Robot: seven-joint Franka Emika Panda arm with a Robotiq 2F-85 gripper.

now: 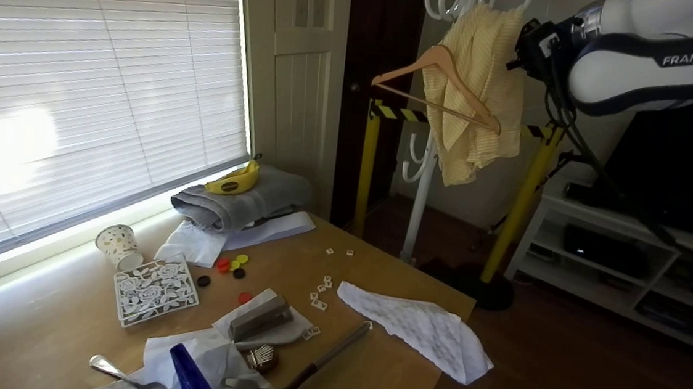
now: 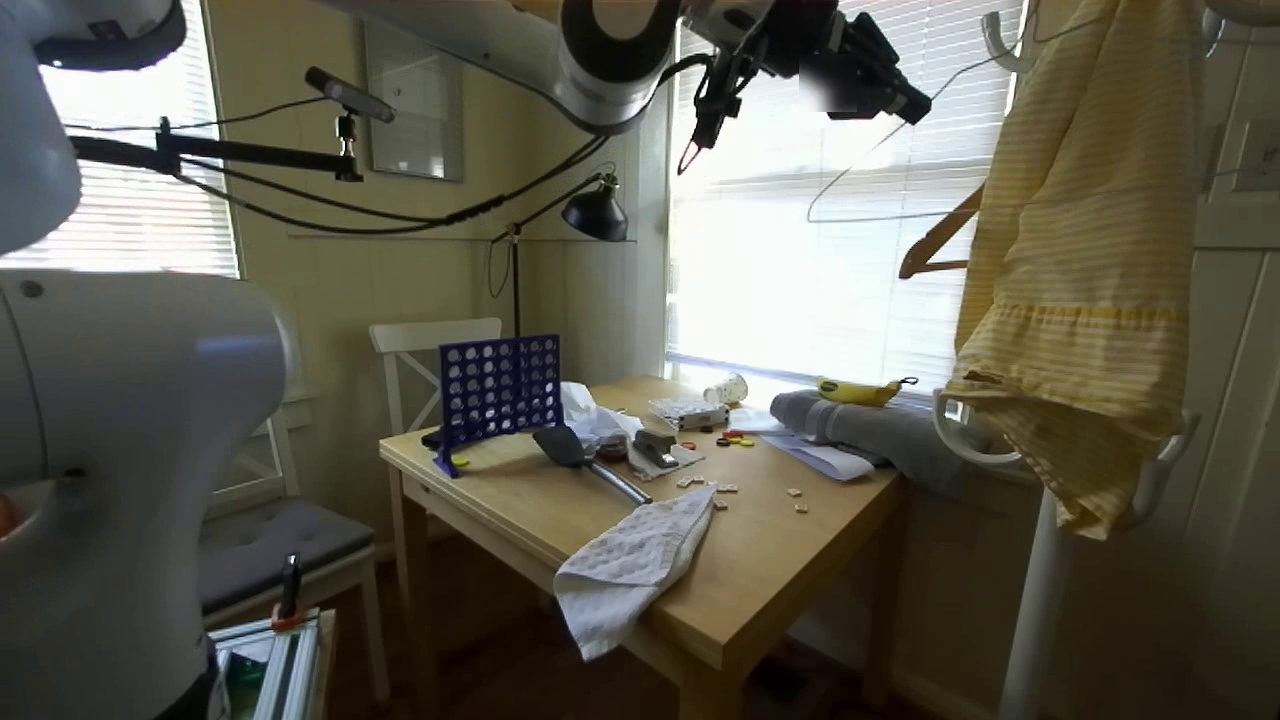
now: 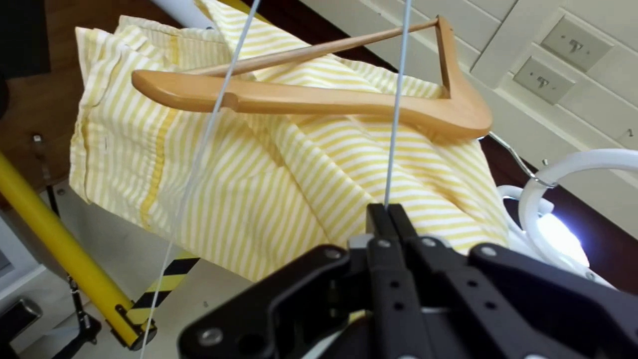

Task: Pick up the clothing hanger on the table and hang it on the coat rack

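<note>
the tool [image 3: 387,208] is raised near the top of the coat rack [image 1: 418,206], its fingers brought together on a thin white wire hanger [image 3: 396,109], gripped along its wire and well above the surface [image 1: 388,377]. in an exterior view that wire passes close to a white top hook; whether it touches there cannot be told. a wooden hanger [image 3: 319,101] hangs from the rack, its metal hook round a white arm, and a yellow striped cloth [image 1: 466,161] hangs there too. on the surface, a white napkin [image 1: 428,334] droops over the edge, just beside a spatula [image 1: 334,349]; a stapler [image 1: 260,319] is near them. a grey towel [image 1: 279,189] bears a yellow banana-shaped pouch [image 1: 235,181], and a blue grid [image 2: 515,385] stands upright, well apart from the towel
</note>
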